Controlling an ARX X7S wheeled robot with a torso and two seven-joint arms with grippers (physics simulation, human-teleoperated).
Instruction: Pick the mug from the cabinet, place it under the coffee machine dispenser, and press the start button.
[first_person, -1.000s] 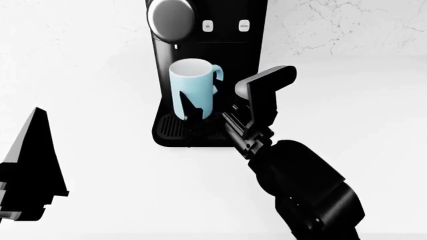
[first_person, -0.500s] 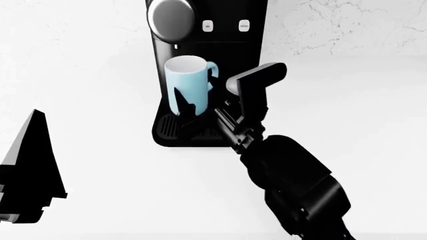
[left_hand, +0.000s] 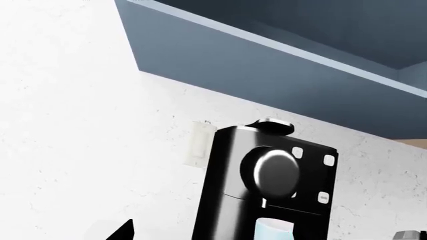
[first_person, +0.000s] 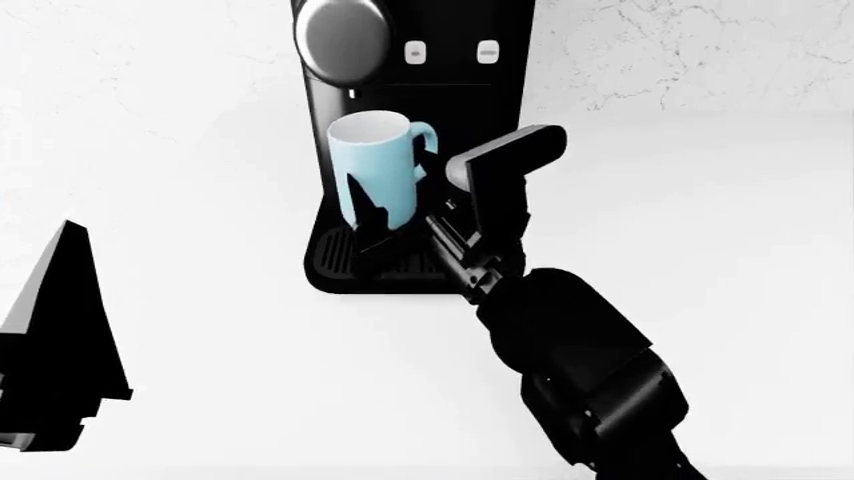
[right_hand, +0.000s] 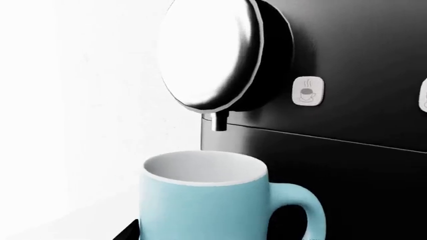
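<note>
The light-blue mug (first_person: 380, 170) stands upright over the ribbed tray (first_person: 334, 258) of the black coffee machine (first_person: 454, 100), its handle pointing right. The dark-grey dome dispenser (first_person: 343, 38) is just above it. In the right wrist view the nozzle (right_hand: 219, 121) hangs over the mug's (right_hand: 200, 205) white inside. My right gripper (first_person: 396, 205) is shut on the mug's lower body. One finger (first_person: 368, 215) shows dark against its front. Two start buttons (first_person: 415, 50) sit right of the dome. My left gripper (first_person: 67, 260) is open and empty, far left.
The machine stands on a white counter (first_person: 694, 250) against a white marbled wall. The left wrist view shows the machine (left_hand: 227, 190) from afar, with blue-grey upper cabinets (left_hand: 280, 60) above it. My right forearm (first_person: 587, 360) crosses the counter in front of the machine.
My right gripper moved the mug left and a little back, bringing it under the dome. Most of that shift came in the first half second. The left gripper barely moved.
</note>
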